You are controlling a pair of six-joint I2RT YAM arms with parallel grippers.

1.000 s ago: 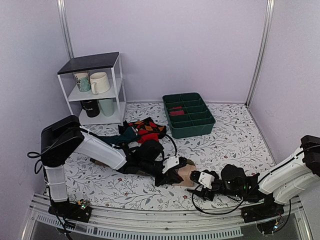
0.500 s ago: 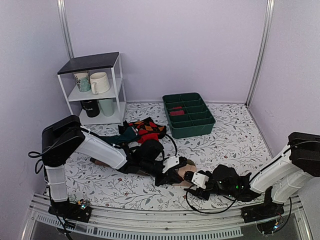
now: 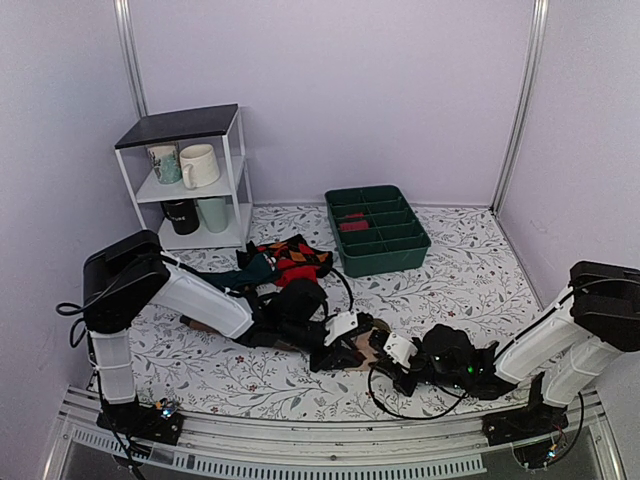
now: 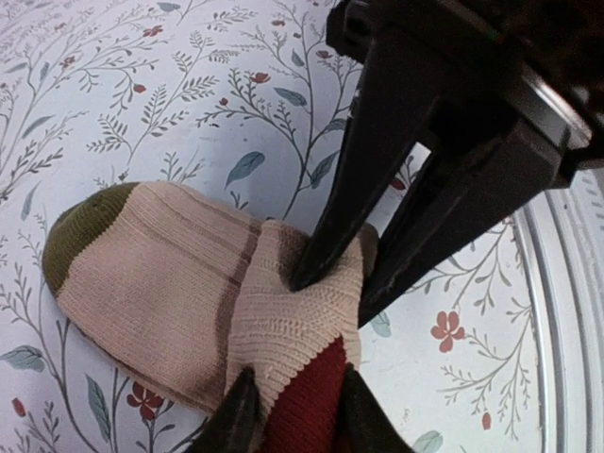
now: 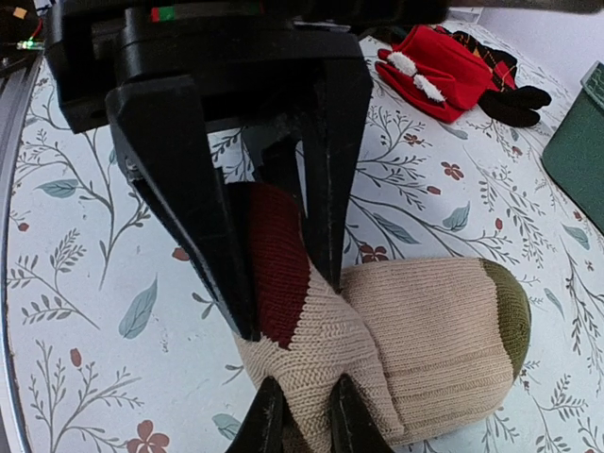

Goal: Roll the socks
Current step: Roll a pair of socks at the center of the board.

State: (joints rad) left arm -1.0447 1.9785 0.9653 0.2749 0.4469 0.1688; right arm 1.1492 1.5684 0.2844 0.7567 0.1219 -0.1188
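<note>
Near the front of the worktop (image 3: pixel 200 372), the socks (image 5: pixel 415 330) lie in a beige roll with an olive toe; the left end effector (image 4: pixel 297 389) is clamped on their maroon part, the right end effector (image 5: pixel 307 389) pinched on the beige fold beside it

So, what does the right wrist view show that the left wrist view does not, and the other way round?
Only the right wrist view: the red-and-black argyle socks lying further back, and a corner of the green bin at the right edge. Only the left wrist view: no further object. Both: the metal rail past the cloth's edge, and the bundled socks, beige with an olive toe and a maroon patch, on the floral cloth, with the left tool holding the maroon part and the right tool pinching the beige fold.
</note>
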